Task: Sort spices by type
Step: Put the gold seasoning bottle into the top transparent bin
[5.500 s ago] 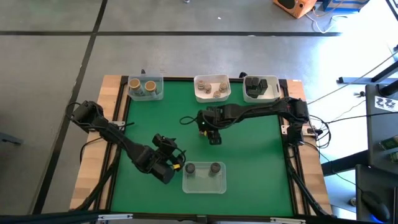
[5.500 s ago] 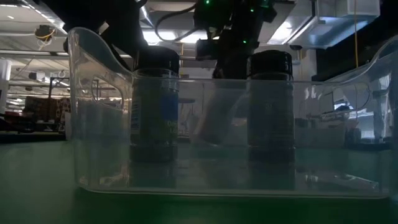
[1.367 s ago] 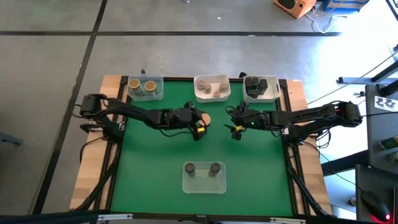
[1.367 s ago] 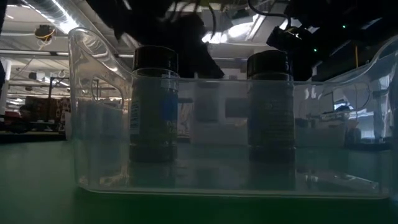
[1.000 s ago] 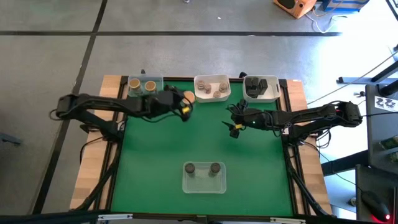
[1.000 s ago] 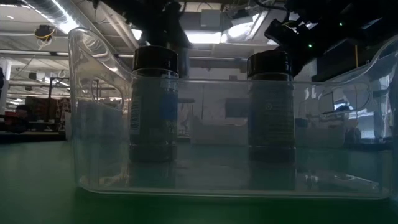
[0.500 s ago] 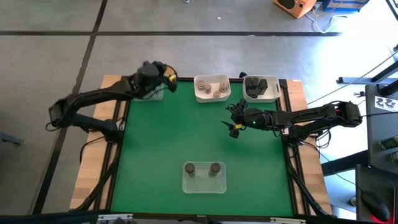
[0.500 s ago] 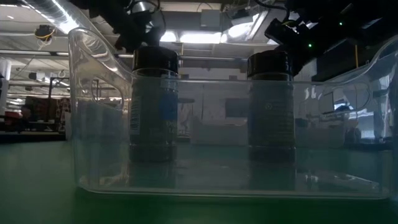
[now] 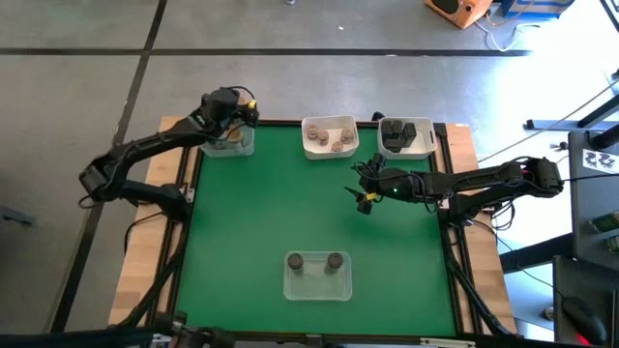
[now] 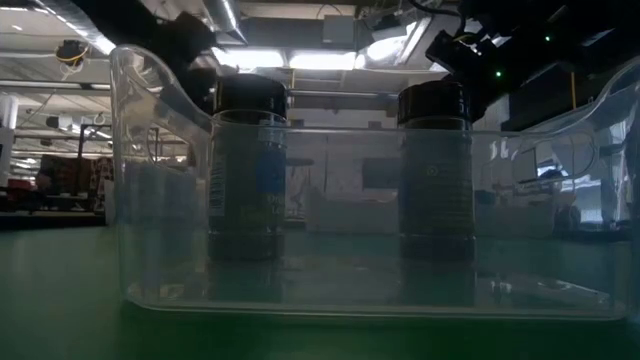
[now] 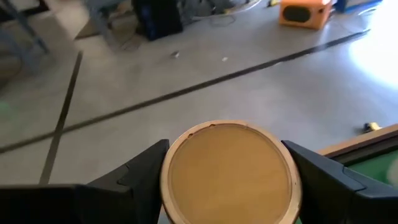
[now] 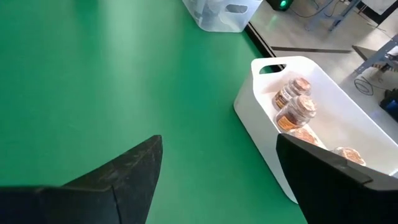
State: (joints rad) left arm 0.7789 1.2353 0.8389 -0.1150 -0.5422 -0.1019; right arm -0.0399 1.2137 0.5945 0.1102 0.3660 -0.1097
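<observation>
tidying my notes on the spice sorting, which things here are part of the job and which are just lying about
Part of the job:
tan-topped jar in the left gripper
two dark-topped jars
jars in the white tray

Just lying about:
orange box
cables

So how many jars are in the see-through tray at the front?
2: the left jar and the right jar stand side by side, apart, in the clear tray. Both have dark lids. None looks hidden.
</observation>
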